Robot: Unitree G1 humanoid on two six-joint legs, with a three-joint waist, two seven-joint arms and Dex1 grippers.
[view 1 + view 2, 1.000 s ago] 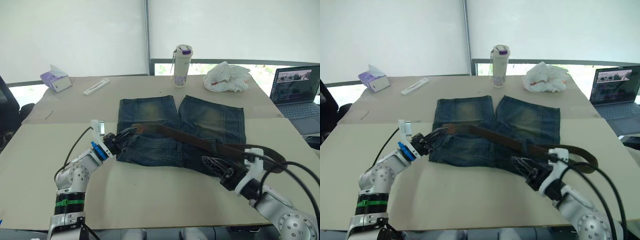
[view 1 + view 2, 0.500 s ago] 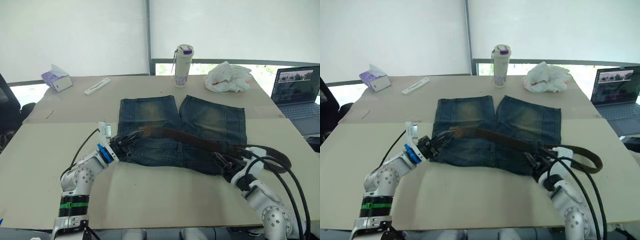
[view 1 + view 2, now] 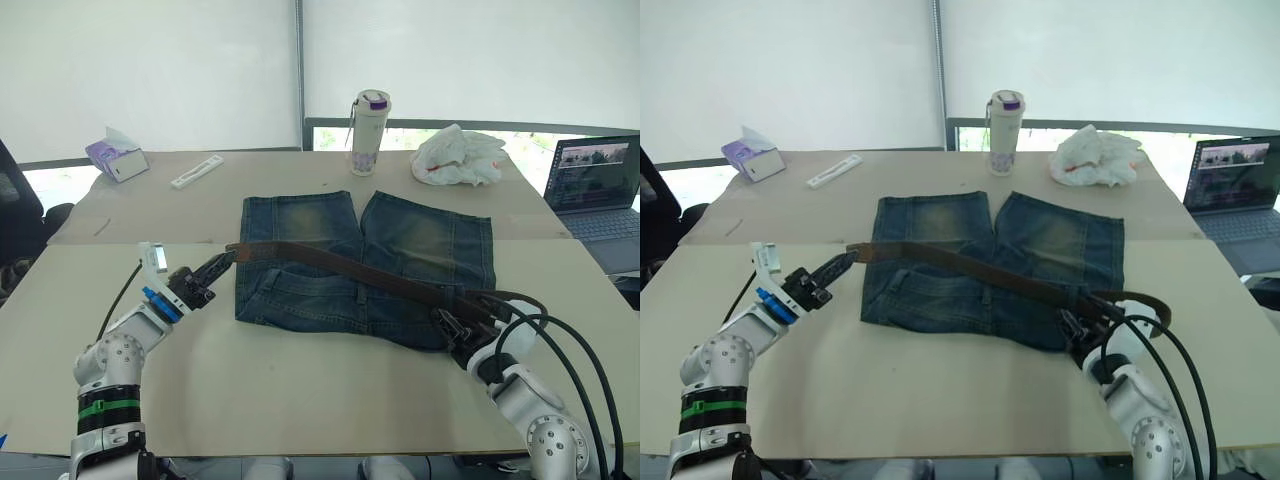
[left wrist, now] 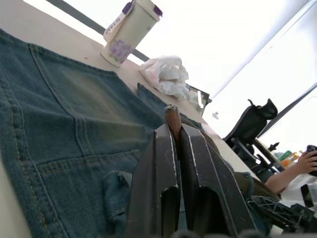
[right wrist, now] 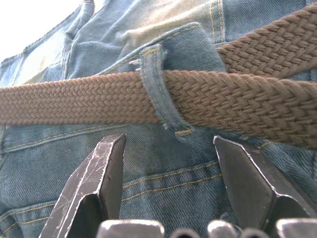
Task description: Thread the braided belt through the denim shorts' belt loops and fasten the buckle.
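Observation:
The denim shorts point(image 3: 400, 240) lie flat mid-table, waistband toward me. The braided belt point(image 3: 340, 268) runs slantwise over them from the left edge to the right corner, where it curls back on itself. My left gripper point(image 3: 212, 267) is just left of the shorts, shut on the belt's plain tip point(image 4: 172, 116). My right gripper point(image 3: 452, 322) is open at the waistband's right end. In the right wrist view its fingers point(image 5: 106, 168) straddle a belt loop point(image 5: 159, 89) that has the belt point(image 5: 74, 104) passing through it. I cannot make out the buckle.
At the back stand a bottle point(image 3: 367, 120), a crumpled white bag point(image 3: 455, 155), a tissue box point(image 3: 117, 158) and a flat white strip point(image 3: 194, 173). A laptop point(image 3: 598, 180) sits at the right edge. Black cables point(image 3: 560, 340) trail from my right arm.
My left gripper has moved left with the belt tip, drawing it past the shorts' left edge. The belt lies straighter and its curl at the right has shrunk. The right gripper has moved sideways and down.

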